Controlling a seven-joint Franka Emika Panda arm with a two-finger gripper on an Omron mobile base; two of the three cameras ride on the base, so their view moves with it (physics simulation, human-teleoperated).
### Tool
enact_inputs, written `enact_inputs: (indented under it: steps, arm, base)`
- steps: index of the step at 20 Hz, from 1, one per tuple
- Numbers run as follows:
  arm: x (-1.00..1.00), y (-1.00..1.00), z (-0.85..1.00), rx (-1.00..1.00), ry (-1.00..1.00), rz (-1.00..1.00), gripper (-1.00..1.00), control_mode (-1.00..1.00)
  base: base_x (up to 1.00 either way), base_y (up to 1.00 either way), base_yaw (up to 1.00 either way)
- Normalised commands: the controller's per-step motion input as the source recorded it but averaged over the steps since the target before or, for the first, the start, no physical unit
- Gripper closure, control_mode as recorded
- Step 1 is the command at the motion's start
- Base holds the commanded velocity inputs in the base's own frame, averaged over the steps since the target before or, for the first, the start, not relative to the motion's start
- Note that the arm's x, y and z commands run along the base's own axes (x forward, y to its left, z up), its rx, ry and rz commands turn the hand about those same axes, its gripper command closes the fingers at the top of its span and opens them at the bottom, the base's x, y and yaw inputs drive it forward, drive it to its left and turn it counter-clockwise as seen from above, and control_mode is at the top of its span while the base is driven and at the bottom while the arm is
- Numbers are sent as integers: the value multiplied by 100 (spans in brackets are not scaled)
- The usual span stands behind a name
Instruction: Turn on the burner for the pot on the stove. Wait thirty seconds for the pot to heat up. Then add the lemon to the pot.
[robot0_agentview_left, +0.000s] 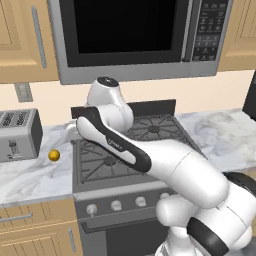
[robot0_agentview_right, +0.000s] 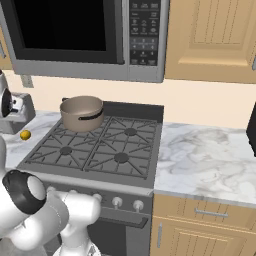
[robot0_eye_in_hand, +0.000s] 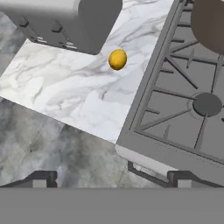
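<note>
The pincer (robot0_eye_in_hand: 111, 180) is held spread and empty above the tabletop (robot0_eye_in_hand: 65, 96), seemingly so the lemon (robot0_eye_in_hand: 117, 59), at upper centre beside the toaster (robot0_eye_in_hand: 65, 22), can be taken for the pot (robot0_agentview_right: 82, 113), upper right on the stove (robot0_agentview_right: 95, 147).

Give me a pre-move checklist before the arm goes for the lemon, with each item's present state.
1. Gripper open and empty: ok, the jaws stand wide apart with nothing between them.
2. Lemon free to grasp: ok, it lies alone on the marble counter between the toaster and the stove.
3. Pot on a burner: ok, upright on the rear left grate.
4. Pot uncovered: ok, no lid.
5. Burner under the pot lit: cannot tell, no flame shows.
6. Gripper over the lemon: not ok, the lemon lies well ahead of the fingertips.
</note>
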Motion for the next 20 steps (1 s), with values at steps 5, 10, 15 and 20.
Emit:
enact_inputs:
  steps: [5,10,15,20]
  arm:
    - [21,8,-25,-7,-1,-13,-100,-100]
    - [26,8,-28,0,0,-1,-100,-100]
    - [27,15,-35,0,0,0,-100,-100]
    - [26,26,-36,0,0,1,-100,-100]
  base:
    - [0,0,0]
    - [0,0,0]
    - [0,0,0]
    - [0,0,0]
